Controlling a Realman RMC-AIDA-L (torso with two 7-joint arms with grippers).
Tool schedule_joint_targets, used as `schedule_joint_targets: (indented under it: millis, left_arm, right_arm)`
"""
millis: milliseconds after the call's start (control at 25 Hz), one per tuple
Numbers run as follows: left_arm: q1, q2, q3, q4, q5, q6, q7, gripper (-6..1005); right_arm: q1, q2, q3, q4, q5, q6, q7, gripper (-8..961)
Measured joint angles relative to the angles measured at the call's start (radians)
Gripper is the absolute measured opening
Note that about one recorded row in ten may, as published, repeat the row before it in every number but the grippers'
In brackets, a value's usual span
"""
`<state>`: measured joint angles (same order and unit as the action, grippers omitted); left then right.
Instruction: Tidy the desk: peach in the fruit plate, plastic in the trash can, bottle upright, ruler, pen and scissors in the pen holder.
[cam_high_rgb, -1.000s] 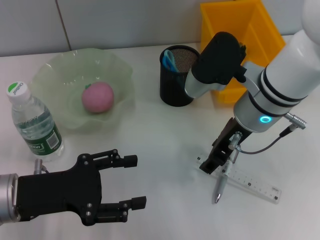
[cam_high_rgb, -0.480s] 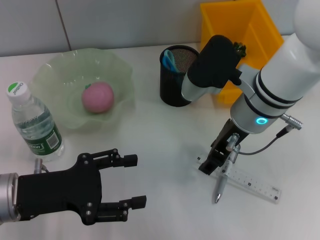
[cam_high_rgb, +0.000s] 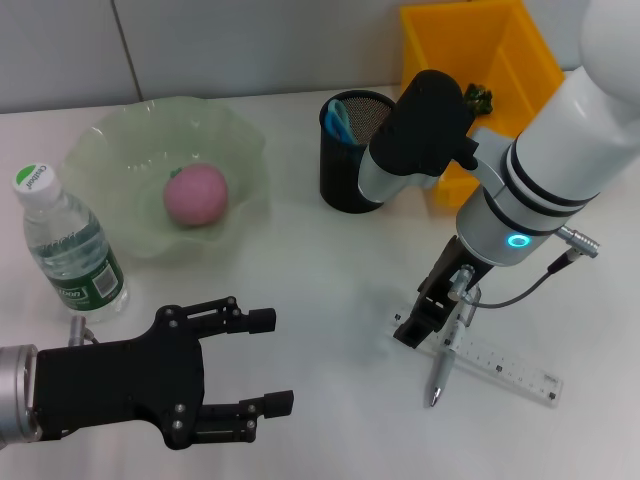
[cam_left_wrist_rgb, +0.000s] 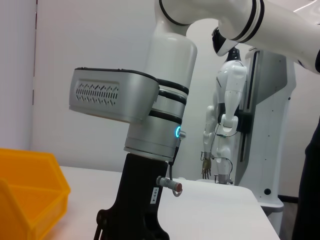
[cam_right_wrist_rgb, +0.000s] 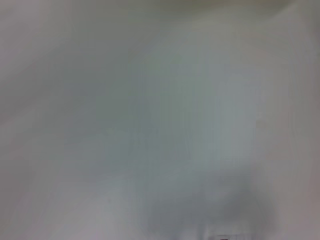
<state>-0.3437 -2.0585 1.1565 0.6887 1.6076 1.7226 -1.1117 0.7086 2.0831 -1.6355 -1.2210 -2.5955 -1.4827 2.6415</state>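
Counter (cam_high_rgb: 330, 280) is plain white with a pale wall behind. Yellow bin (cam_high_rgb: 480, 60) sits at the back, peach (cam_high_rgb: 196, 194) in the green plate (cam_high_rgb: 110, 150). Right end effector (cam_high_rgb: 420, 322) is low over the ruler (cam_high_rgb: 500, 362) and pen (cam_high_rgb: 440, 375), grip unclear. Left end effector (cam_high_rgb: 255, 362) hangs released.

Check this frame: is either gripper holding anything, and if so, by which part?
The left gripper is open and holds nothing. The right gripper sits low at the end of the ruler, beside the pen; whether it grips either cannot be told.
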Motion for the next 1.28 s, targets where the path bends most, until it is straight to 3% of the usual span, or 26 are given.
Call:
schedule_joint_targets:
  millis: [1280]
  left_arm:
    - [0.000,0.002,0.000,0.002,0.000,0.002,-0.002,786]
  right_arm:
    - [0.005,0.000,-0.024,0.021,0.003,0.012,-0.005,685]
